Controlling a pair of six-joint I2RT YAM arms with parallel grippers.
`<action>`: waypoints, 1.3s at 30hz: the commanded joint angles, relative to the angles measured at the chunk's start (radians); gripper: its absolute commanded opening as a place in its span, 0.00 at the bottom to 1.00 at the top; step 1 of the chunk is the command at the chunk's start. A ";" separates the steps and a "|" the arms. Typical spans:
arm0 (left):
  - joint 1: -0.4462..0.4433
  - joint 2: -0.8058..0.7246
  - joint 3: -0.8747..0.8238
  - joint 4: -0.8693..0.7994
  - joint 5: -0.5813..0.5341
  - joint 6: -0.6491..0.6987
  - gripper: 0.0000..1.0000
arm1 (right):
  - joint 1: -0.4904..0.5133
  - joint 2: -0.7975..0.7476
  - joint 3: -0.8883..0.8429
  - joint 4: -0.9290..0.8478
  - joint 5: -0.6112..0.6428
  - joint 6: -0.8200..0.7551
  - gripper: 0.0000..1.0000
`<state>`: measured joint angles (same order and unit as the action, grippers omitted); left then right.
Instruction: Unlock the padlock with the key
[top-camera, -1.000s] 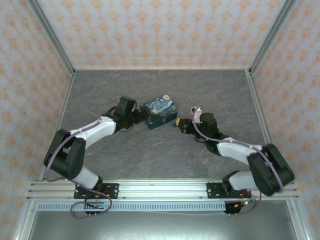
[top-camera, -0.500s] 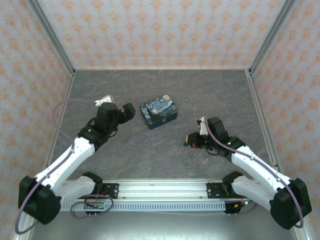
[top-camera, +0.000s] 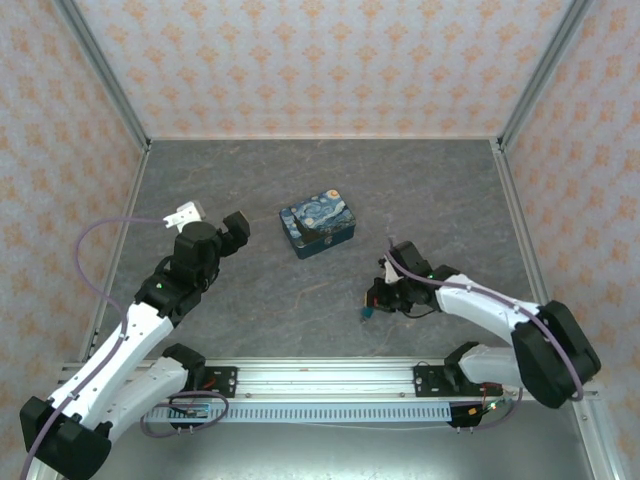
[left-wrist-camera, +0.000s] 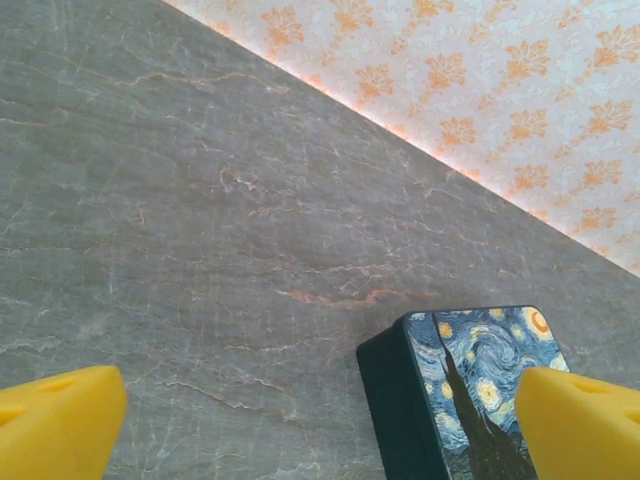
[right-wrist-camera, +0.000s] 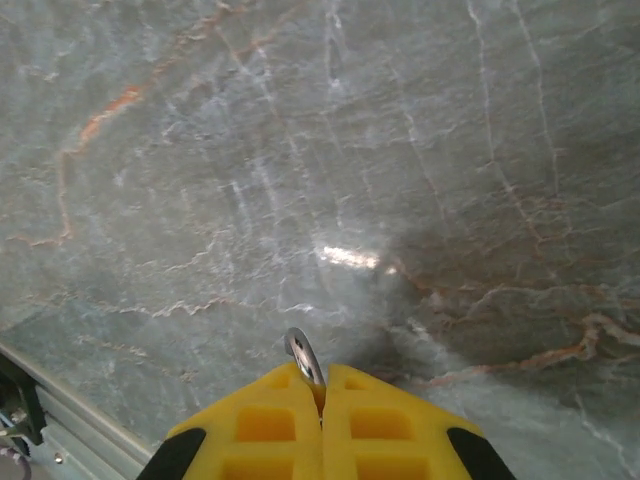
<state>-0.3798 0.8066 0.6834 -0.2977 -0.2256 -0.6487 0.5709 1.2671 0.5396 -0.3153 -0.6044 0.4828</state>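
My right gripper (top-camera: 374, 300) is low over the table at the near right, and its yellow fingers (right-wrist-camera: 270, 420) are shut on a thin silvery metal piece (right-wrist-camera: 303, 357) that looks like the key. A tiny teal-blue padlock (top-camera: 367, 313) shows right at the gripper's tip in the top view; I cannot tell whether it hangs or rests on the table. The right wrist view has the padlock hidden. My left gripper (top-camera: 235, 228) stands open left of the tin, with nothing between its fingers (left-wrist-camera: 60, 420).
The blue Starry-Night tin (top-camera: 318, 224) lies at the table's middle, and its corner (left-wrist-camera: 470, 390) sits by my left gripper's right finger. Patterned walls enclose the grey marbled table (top-camera: 300, 300) on three sides. The aluminium rail (top-camera: 320, 375) runs along the near edge.
Both arms have drawn back from the tin. The left gripper moved left and up; the right gripper moved toward the near edge, the teal padlock staying at its tip.
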 joint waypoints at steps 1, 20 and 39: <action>-0.004 -0.006 -0.006 -0.027 -0.037 0.014 1.00 | 0.004 0.043 0.037 0.079 0.002 0.022 0.00; 0.000 -0.007 0.047 -0.047 -0.182 0.156 1.00 | -0.104 -0.260 0.188 -0.114 0.488 -0.153 0.48; 0.156 0.234 -0.218 0.513 -0.330 0.482 1.00 | -0.487 -0.213 -0.228 0.844 0.704 -0.481 0.99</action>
<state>-0.2420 1.0023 0.5026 0.0448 -0.5396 -0.1986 0.1013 1.0058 0.3473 0.2276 0.1310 0.0525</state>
